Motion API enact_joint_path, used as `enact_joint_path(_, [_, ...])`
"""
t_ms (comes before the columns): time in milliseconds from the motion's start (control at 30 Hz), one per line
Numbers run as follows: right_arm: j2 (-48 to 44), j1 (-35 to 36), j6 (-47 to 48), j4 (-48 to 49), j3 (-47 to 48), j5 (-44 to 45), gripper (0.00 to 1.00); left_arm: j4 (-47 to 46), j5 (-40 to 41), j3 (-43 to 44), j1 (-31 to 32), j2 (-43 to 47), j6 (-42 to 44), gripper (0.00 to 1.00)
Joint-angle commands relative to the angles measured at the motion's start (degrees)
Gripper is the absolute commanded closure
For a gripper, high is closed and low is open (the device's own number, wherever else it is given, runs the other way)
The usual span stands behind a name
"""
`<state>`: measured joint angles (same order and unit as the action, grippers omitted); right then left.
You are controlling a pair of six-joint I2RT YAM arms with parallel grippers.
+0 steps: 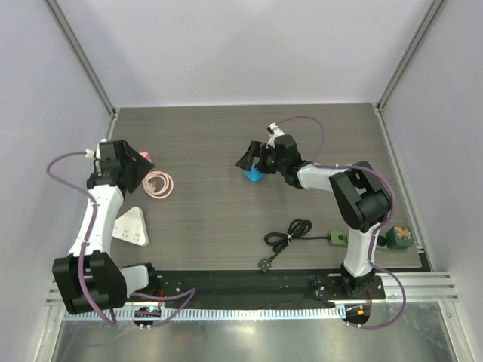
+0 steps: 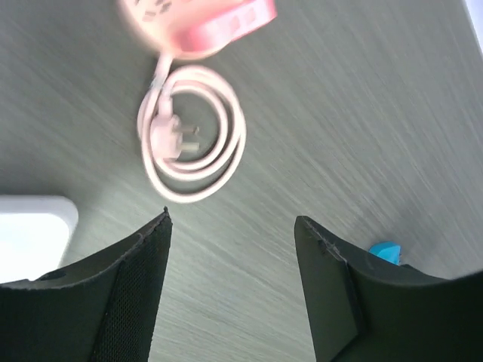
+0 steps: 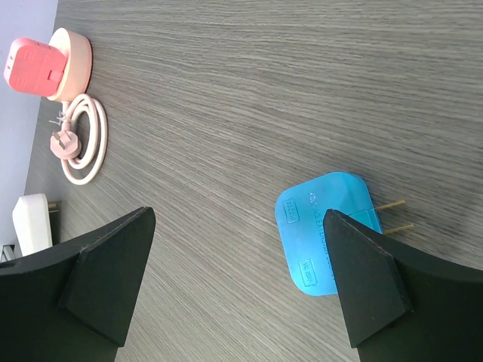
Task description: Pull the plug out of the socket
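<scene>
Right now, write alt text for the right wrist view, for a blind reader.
A flat blue plug with two brass prongs lies on a dark wood-grain table, partly behind the open black fingers. At far left sit a pink unit with coiled cord and a white adapter.

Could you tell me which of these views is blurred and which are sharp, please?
Left wrist view: smeared, the pink adapter at the top edge and the coiled pink cord soft. Right wrist view: sharp, crisp print and prongs on the blue plug. Top external view: evenly lit, no glare on the table.
</scene>
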<state>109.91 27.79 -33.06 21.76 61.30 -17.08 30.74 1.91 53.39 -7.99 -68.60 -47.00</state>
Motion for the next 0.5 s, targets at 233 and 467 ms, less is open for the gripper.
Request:
enact_joint_path(233, [1.01,1.83,2.74,1.36,3.65,-1.02,0.00,12.50,-4.82,19.64,0.17,-15.58,26.06,0.30])
enact_joint_path(467, [1.89,1.83,2.12,2.06,4.18,-2.60,0.00,11.54,7.93,24.39,1.75,-20.94,30.39,0.26])
